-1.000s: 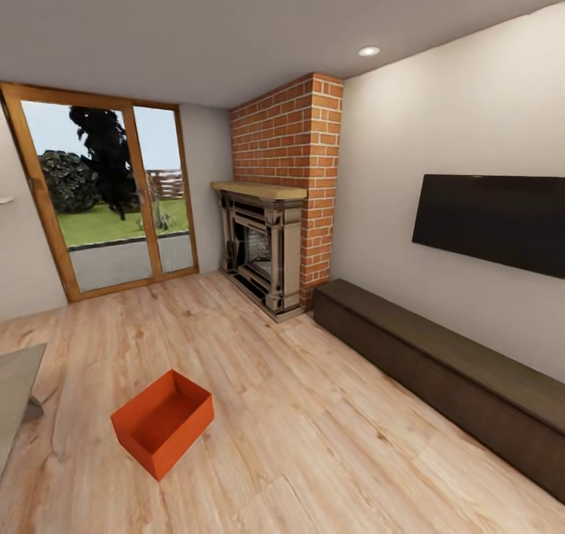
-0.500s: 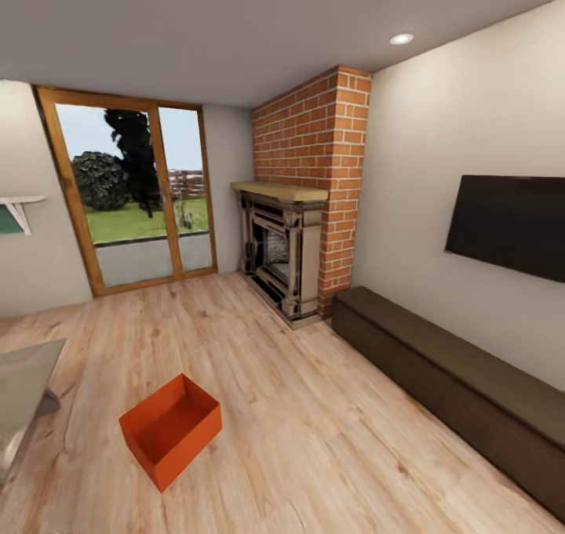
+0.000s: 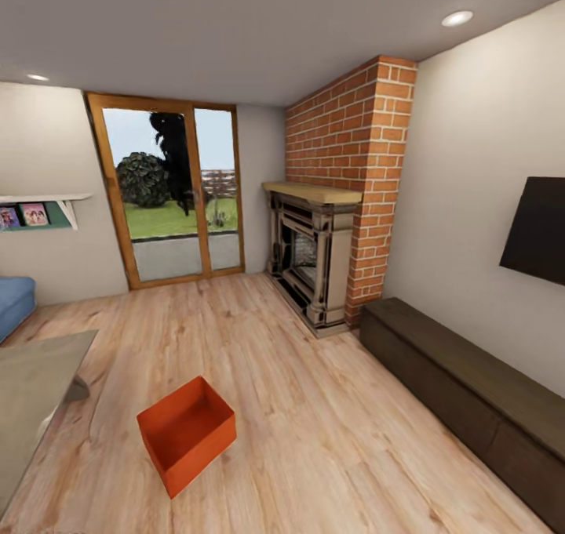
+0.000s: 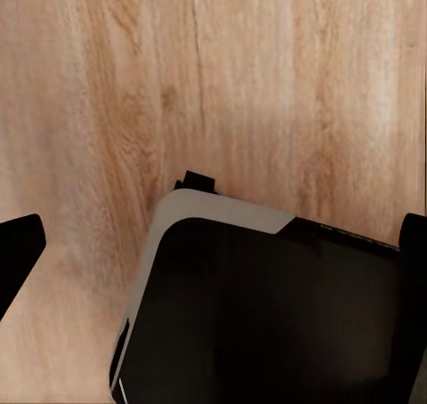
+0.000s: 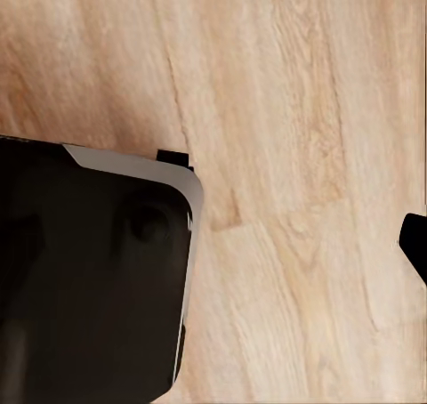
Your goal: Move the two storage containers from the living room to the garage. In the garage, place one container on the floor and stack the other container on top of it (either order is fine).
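Head view: 1 storage container (image 3: 187,434) open-side up, long axis diagonal toward fireplace (image 3: 311,258); end effector states indiscernible.

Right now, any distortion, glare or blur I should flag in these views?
Head view: wide-angle stretch, brick column leans, soft even light, storage container sharp. Left wrist view: wood-plank floor slightly soft, no glare. Right wrist view: similar, with a faint shadow beside the robot base.

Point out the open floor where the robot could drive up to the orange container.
Bare wood floor lies between the storage container and the dark low bench, and on toward the glass doors. It is tighter at the container's left, by the grey table.
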`<state>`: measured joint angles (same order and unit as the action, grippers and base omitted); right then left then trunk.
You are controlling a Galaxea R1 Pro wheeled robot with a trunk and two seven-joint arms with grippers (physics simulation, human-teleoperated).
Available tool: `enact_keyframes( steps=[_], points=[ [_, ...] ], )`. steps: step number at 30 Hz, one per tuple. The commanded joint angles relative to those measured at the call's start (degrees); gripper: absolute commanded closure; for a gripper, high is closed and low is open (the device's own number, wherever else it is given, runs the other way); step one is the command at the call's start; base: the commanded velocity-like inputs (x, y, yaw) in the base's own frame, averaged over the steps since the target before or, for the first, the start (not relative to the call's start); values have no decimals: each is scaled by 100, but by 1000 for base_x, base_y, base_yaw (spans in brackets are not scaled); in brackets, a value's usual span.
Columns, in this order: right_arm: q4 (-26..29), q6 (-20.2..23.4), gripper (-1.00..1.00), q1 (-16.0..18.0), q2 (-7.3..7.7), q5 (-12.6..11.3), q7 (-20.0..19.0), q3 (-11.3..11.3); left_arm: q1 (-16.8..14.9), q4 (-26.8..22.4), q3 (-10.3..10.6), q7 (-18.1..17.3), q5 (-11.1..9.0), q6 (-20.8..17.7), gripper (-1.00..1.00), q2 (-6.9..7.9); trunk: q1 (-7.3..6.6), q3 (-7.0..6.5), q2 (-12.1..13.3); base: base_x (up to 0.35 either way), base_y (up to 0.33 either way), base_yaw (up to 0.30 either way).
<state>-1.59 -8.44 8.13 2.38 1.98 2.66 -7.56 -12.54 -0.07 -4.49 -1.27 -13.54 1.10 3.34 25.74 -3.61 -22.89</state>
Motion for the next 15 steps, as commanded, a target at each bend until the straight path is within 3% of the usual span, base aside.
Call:
enact_keyframes(
  steps=[1,15],
  points=[
    [-17,-27,-100,5,-1,21,24,-35,-3,7,-43,-13,-9,9,-100,0,5,2,-3,280,-171,271],
    [-17,-33,-100,5,6,16,24,-36,-3,7,-43,-13,-11,15,-100,2,5,2,-3,293,-165,271]
  ],
)
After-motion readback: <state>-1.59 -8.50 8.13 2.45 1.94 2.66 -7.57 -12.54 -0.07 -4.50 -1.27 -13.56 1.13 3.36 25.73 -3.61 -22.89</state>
